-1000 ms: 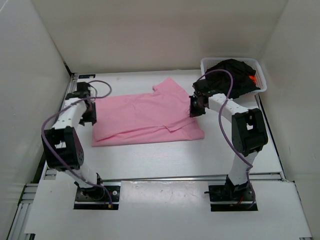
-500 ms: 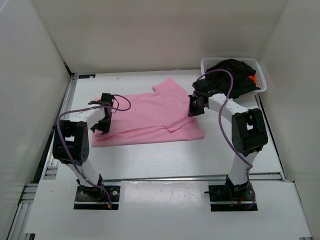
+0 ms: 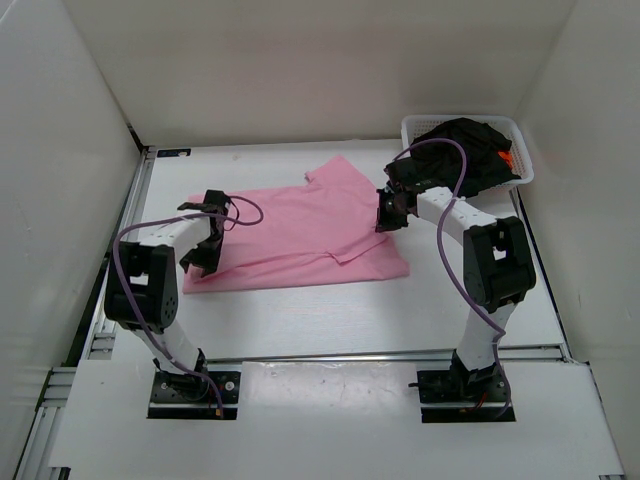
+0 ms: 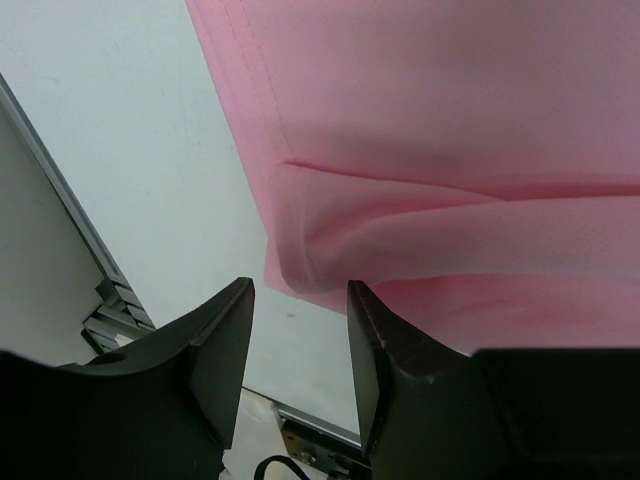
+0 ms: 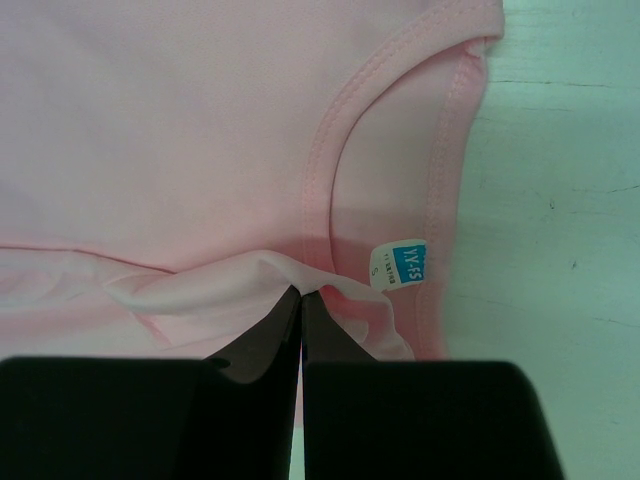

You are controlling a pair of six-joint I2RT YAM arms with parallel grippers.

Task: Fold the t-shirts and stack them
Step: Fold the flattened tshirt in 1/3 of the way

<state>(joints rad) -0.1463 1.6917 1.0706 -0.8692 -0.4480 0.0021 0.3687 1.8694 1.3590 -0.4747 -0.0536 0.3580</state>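
Light pink soft cloth t-shirt (image 3: 300, 235) lies spread on the white table (image 3: 330, 320). Right gripper (image 5: 302, 292) is clamped on a pinch of fabric by the collar (beside the blue label (image 5: 399, 264)). Left gripper (image 4: 300, 300) hangs over the shirt's near-left corner, jaws parted and empty.

The top camera looks down from above and behind the arm bases onto the whole table (image 3: 300, 320). The left wrist camera sits close over the pink t-shirt (image 4: 450, 150) near the table's left edge. The right wrist camera is close over its collar (image 5: 330, 150), and all three views share that shirt.
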